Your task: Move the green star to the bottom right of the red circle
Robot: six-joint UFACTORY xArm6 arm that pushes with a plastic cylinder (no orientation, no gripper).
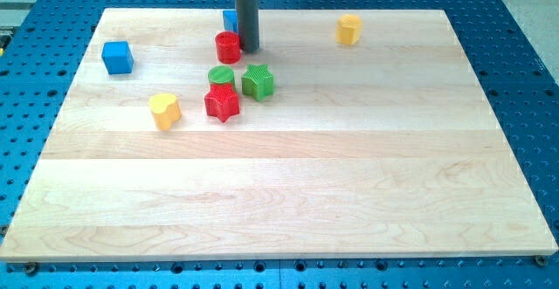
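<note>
My tip (249,48) is a bare rod end that grasps nothing; it rests on the board (349,184), just to the view's right of the red circle (228,46), touching or nearly so. A blue block (230,20) peeks out behind the rod. Below the tip sits the green star (258,81), with a green circle (222,77) and red star (222,102) beside it. Farther off lie a yellow heart (164,110), blue cube (117,58) and yellow block (349,29).

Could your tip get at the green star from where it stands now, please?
Probably yes: my tip stands just right of the red circle, and nothing lies between it and the green star just below.
</note>
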